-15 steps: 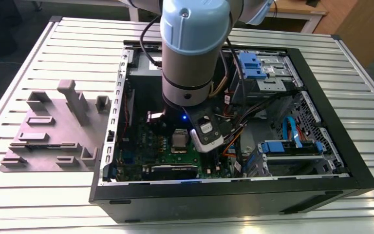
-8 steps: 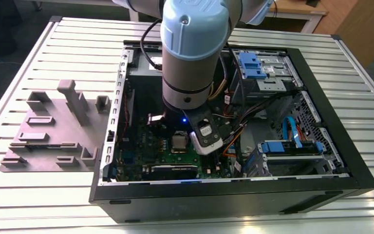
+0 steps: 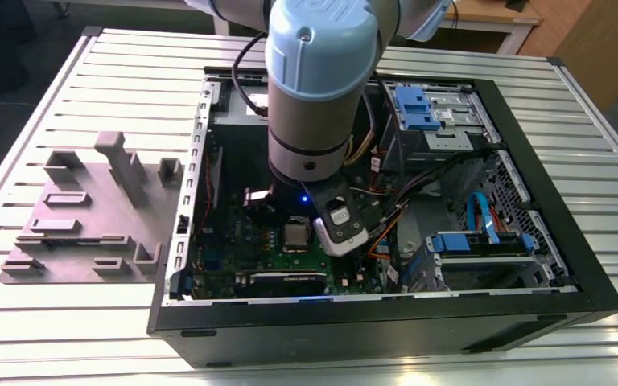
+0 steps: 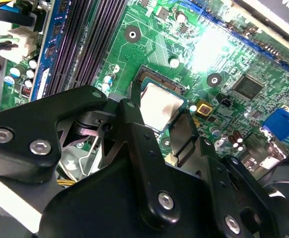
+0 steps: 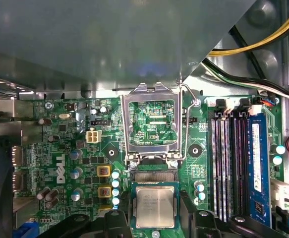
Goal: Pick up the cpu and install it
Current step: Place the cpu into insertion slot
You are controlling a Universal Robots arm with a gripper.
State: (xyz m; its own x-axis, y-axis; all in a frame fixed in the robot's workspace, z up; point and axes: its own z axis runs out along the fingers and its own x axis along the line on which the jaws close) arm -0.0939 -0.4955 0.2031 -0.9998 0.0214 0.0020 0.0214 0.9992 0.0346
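At the exterior view's left, a grey moulded fixture plate point(image 3: 78, 217) lies on the slatted table point(image 3: 30, 96), well apart from the work area. At centre, the open computer case point(image 3: 385, 318) lies on its side, and the arm point(image 3: 315, 88) reaches down into it over the green motherboard point(image 3: 287, 261). The cpu point(image 3: 296, 234) is held flat over its socket on that board, metal top upward. The gripper point(image 3: 336, 233) hangs just over it. Farther right are the blue-tabbed drive cages point(image 3: 481, 245). In the first wrist view, the black fingers point(image 5: 118, 224) stand spread, one on each side of the chip. Each finger is closed right against the chip edge. Contact is visible, so the grasp is judged held. In the same view, the hinged socket frame point(image 5: 150, 121) stands open, folded clear of the socket. Bare board shows through its window, and its wire lever point(image 5: 186, 124) is raised alongside. The long memory slots point(image 5: 228, 158) lie beyond the lever. Status, as judged: pick-up appears complete, placement into the socket not yet. Clamping is not done, since the frame is not lowered onto the chip and the lever is not latched.
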